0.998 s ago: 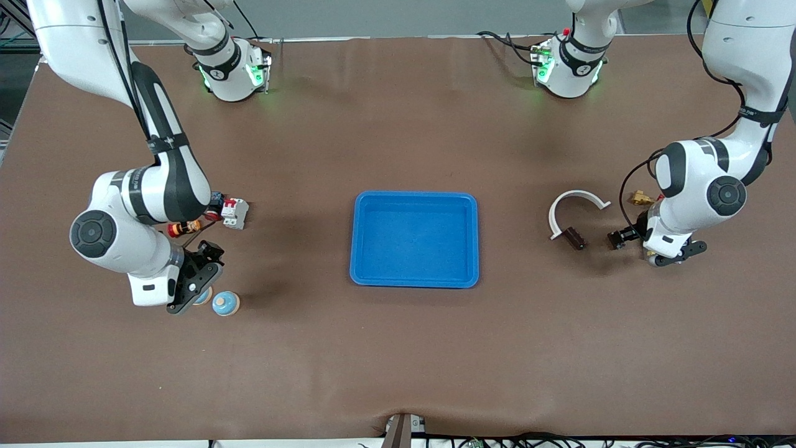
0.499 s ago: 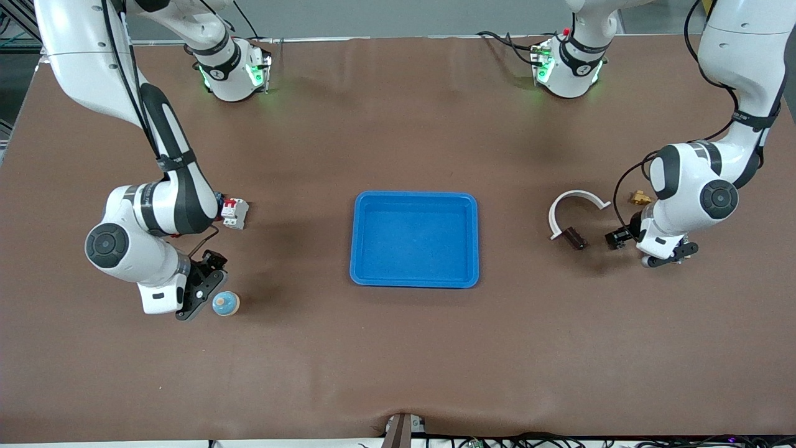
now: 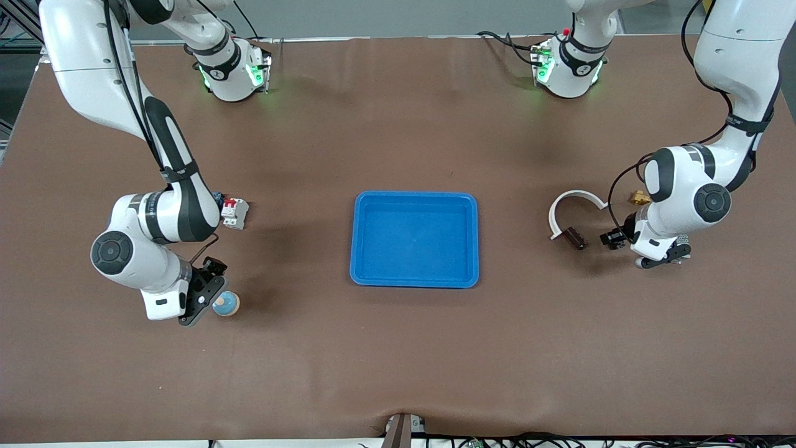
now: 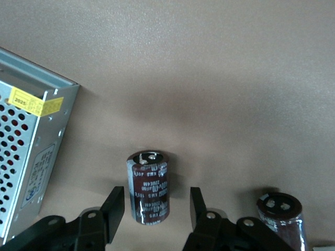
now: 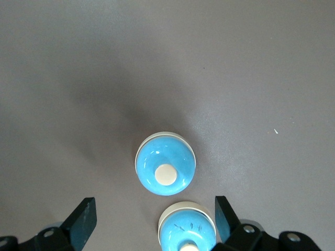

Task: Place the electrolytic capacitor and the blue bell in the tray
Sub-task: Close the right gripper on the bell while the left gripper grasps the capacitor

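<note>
A wide table covered in a brown sheet fills the front view. A strip of grey wall runs along its top edge. Black cables lie along the edge nearest the camera.

Blue tray, blue bell and dark capacitor sitting apart on a brown desk.

The shallow bright-blue tray is lying empty mid-desk. The round blue bell, cream-buttoned, is sitting toward the right arm's end. The dark cylindrical electrolytic capacitor is lying on its side toward the left arm's end.

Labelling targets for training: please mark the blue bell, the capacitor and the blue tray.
Round blue bell (image 5: 165, 170): right wrist view, domed top.
Dark cylindrical electrolytic capacitor (image 4: 149, 188): left wrist view, printed side.
Shallow bright-blue plastic tray (image 3: 355, 239): front view, rim.
</note>
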You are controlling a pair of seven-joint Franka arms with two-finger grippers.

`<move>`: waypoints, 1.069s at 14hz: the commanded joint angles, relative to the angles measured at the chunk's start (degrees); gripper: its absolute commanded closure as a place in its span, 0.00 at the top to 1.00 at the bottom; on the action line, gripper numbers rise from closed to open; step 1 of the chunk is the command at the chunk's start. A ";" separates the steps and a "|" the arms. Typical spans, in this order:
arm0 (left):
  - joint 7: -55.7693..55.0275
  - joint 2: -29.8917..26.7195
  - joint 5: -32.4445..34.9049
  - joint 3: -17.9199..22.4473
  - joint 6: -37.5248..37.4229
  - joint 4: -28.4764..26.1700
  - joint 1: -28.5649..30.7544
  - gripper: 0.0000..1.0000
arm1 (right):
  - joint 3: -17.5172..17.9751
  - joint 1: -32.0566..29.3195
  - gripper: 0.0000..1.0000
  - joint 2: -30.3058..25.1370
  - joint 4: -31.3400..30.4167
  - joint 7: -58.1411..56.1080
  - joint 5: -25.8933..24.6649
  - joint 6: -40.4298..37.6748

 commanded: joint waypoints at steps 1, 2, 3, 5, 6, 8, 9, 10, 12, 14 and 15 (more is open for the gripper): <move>0.02 0.63 -0.39 -0.09 0.50 0.93 0.48 0.49 | 0.41 -0.61 1.00 1.94 3.36 -2.26 -0.15 -0.26; 0.02 0.72 -0.39 -0.09 0.50 0.84 0.57 0.43 | 0.50 -0.69 1.00 2.55 3.97 -2.71 -0.15 -0.26; 0.02 0.72 -0.39 -0.09 0.50 0.84 0.48 0.28 | 0.50 -0.69 1.00 2.73 4.33 -2.71 -0.06 -0.26; -0.25 0.80 -0.39 -0.09 0.41 0.93 -0.04 0.00 | 0.50 -0.52 1.00 2.82 4.51 -2.88 -0.15 -0.26; -0.07 0.72 -0.39 -0.09 0.33 1.01 -0.05 0.00 | 0.50 -0.43 1.00 3.34 4.68 -2.97 -0.15 -0.18; 0.19 -0.33 -0.30 -0.17 -0.29 1.80 -0.22 0.00 | 0.50 0.18 1.00 4.49 5.30 -3.15 -0.23 0.44; 0.11 -1.30 -0.30 -0.26 -0.99 2.41 -0.40 0.00 | 0.50 0.36 1.00 4.75 5.21 -3.15 -0.06 1.05; 0.10 -2.18 -0.30 -0.52 -2.56 3.55 -0.49 0.00 | 0.59 0.36 1.00 4.93 5.12 -3.15 -0.06 1.75; -0.68 -2.27 -0.39 -2.54 -8.61 8.11 -0.66 0.00 | 0.59 0.36 1.00 5.46 5.21 -4.63 -0.15 1.93; -2.44 -2.27 -0.39 -5.17 -12.66 11.63 -0.75 0.00 | 0.59 0.27 1.00 5.89 5.21 -6.84 -0.15 2.02; -3.49 -2.36 -0.30 -6.58 -15.38 13.56 -0.75 0.00 | 0.59 0.27 1.00 6.16 5.21 -6.93 -0.15 2.02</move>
